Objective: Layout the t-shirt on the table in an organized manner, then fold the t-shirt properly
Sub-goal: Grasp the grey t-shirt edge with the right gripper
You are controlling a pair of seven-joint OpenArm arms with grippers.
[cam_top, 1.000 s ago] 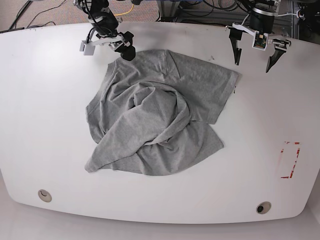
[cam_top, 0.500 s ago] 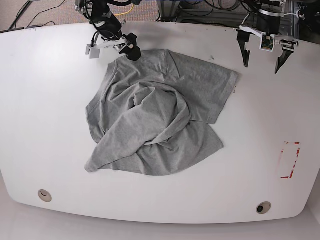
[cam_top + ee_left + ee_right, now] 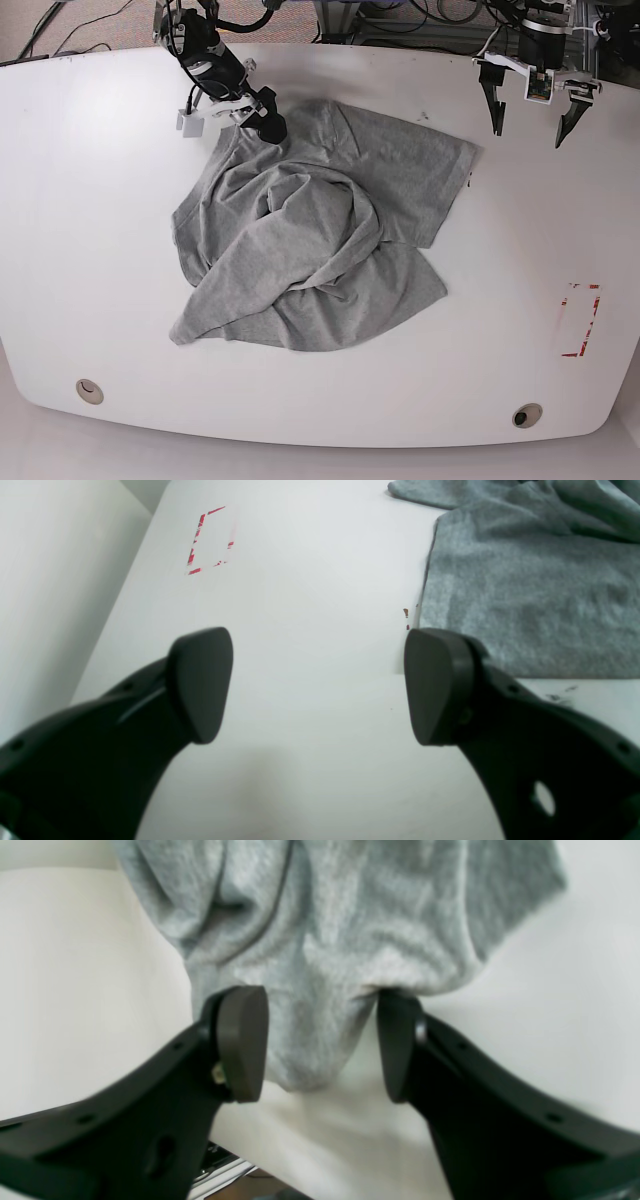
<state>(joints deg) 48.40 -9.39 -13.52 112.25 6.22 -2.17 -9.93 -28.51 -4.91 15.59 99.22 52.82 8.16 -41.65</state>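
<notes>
The t-shirt [image 3: 310,235], heather-grey cotton, lies crumpled near the middle of the table [image 3: 90,220], bunched into overlapping folds with one short sleeve spread flat toward the far right and a rumpled hem corner pointing to the near left; no lettering shows on the visible side. The table is glossy white with curved edges, two round grommets near its front edge and a red tape outline at its right
</notes>
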